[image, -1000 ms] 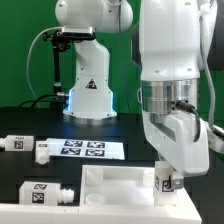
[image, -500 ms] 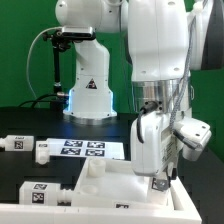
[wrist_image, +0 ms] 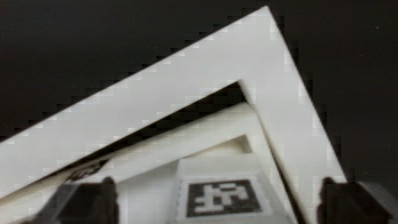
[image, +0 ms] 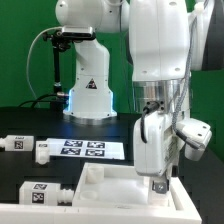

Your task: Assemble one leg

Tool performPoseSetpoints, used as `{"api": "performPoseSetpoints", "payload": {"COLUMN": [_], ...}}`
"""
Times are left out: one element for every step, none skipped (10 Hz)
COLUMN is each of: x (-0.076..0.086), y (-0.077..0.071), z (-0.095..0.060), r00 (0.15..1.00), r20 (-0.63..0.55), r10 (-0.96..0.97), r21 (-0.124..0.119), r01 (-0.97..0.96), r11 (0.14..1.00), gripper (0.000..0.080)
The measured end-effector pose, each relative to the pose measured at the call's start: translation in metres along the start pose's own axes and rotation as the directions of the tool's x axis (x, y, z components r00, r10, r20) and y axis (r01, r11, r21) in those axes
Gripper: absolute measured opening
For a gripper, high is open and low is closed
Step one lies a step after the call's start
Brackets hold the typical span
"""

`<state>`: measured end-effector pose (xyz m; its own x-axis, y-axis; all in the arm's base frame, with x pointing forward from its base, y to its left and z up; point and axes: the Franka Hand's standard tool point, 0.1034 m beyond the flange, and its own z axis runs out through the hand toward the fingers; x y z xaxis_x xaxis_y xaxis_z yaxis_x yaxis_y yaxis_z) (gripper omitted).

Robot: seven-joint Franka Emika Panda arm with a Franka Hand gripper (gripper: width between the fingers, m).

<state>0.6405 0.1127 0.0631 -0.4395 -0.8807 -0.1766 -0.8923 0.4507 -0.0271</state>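
A leg (wrist_image: 221, 192), a small white square post with a black-and-white tag, stands in the corner of the white panel (wrist_image: 214, 90) with the raised rim. My gripper (wrist_image: 217, 203) straddles it. Its dark fingers (wrist_image: 89, 200) stand well apart on either side, with gaps to the post. In the exterior view the gripper (image: 160, 186) points down at the panel's (image: 110, 185) corner on the exterior view's right, and the leg's tag (image: 158, 183) shows between the fingers. Three other legs lie at the exterior view's left (image: 15, 143), (image: 41, 149), (image: 45, 193).
The marker board (image: 85, 148) lies behind the panel. The arm's white base (image: 88, 95) stands at the back with cables beside it. The arm's bulk fills the exterior view's right side above the panel.
Since a second ago the wrist has turned and shifted slightly towards the exterior view's left over the panel's corner. In the last half second the tilted panel dropped back down flat.
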Motion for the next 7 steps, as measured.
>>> {"api": "performPoseSetpoints", "payload": {"x": [-0.009,-0.02,-0.029,-0.032,-0.031,-0.031,-0.031], "y": [0.004,0.005,0.001,-0.003,-0.007,-0.006,-0.005], "z": [-0.004,-0.015,-0.032,-0.043,-0.045,-0.043,-0.042], "r00": [1.0,0.999,0.998,0.997,0.997,0.997,0.997], "r20": [0.007,0.021,0.042,0.052,0.053,0.051,0.05], "r10": [-0.017,-0.037,-0.052,-0.051,-0.048,-0.052,-0.054], "r21": [0.003,0.007,0.024,0.039,0.045,0.044,0.043], "r01": [0.017,0.037,0.051,0.049,0.046,0.05,0.052], "r11": [1.0,0.999,0.998,0.998,0.998,0.998,0.998], "gripper": [0.061,0.061,0.0642,0.0642,0.0649,0.0649,0.0649]}}
